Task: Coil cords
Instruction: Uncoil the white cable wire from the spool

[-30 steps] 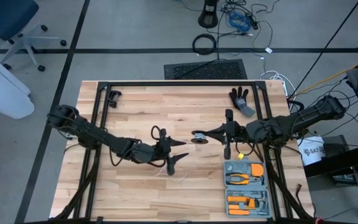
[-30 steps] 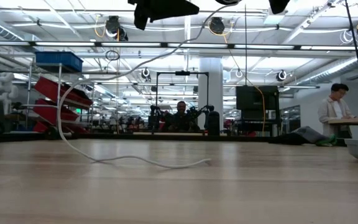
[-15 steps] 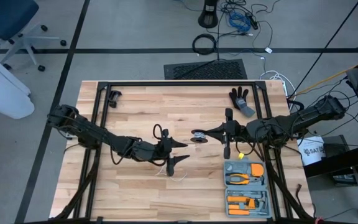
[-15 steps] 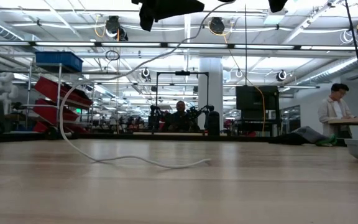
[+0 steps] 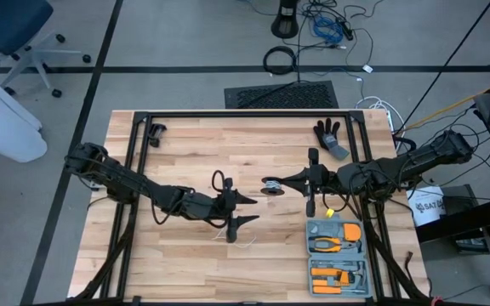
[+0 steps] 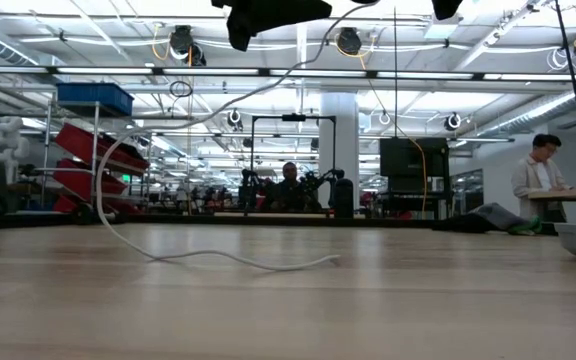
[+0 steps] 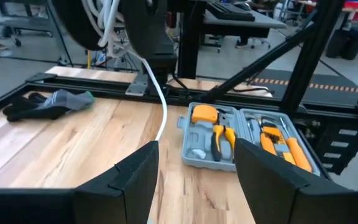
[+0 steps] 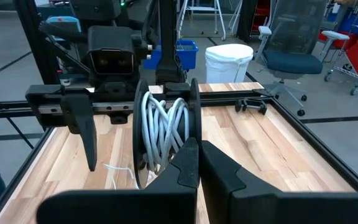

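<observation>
Our right gripper (image 5: pixel 281 182) has its dark fingers pressed together on the rim of the reel (image 8: pixel 165 130), a thin black disc held upright on edge above the middle of the table (image 5: pixel 185 144). Loops of smooth white cord (image 8: pixel 160 124) are wound between its two flat flanges. The right arm reaches in level from the table's right edge, wrist toward centre.

Our left gripper (image 5: pixel 243 210) faces the reel from just beside it, fingers (image 7: pixel 132 174) spread and empty, angular matte black. The loose end of the cord hangs from the reel between them and trails in a soft curve on the pale wood planks (image 6: pixel 218 260). The left arm stretches well above the table from the left edge.

Near the right arm lie a grey tool case (image 5: pixel 337 251) with orange handles and a dark glove (image 5: pixel 330 136).
</observation>
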You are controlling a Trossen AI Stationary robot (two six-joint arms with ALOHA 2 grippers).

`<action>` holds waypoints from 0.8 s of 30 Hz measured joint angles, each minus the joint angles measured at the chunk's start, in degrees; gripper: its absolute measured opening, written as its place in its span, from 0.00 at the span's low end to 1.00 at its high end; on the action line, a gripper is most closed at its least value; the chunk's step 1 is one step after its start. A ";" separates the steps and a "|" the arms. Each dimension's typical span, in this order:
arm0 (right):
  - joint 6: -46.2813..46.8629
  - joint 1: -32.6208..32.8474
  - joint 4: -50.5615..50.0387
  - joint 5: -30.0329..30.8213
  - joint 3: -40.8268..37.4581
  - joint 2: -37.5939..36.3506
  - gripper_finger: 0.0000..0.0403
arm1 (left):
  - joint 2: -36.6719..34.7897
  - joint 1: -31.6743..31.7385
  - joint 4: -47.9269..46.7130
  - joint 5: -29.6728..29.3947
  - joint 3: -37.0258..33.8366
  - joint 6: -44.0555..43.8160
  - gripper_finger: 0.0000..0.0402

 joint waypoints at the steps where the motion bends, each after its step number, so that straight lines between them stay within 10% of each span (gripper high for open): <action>1: 0.01 0.00 0.01 0.00 0.00 0.00 0.00 | 0.00 0.00 -0.46 0.00 0.00 0.00 0.53; 24: -0.70 0.02 1.40 -0.06 -0.02 0.00 0.00 | 3.10 3.17 0.27 -0.31 0.00 1.97 0.41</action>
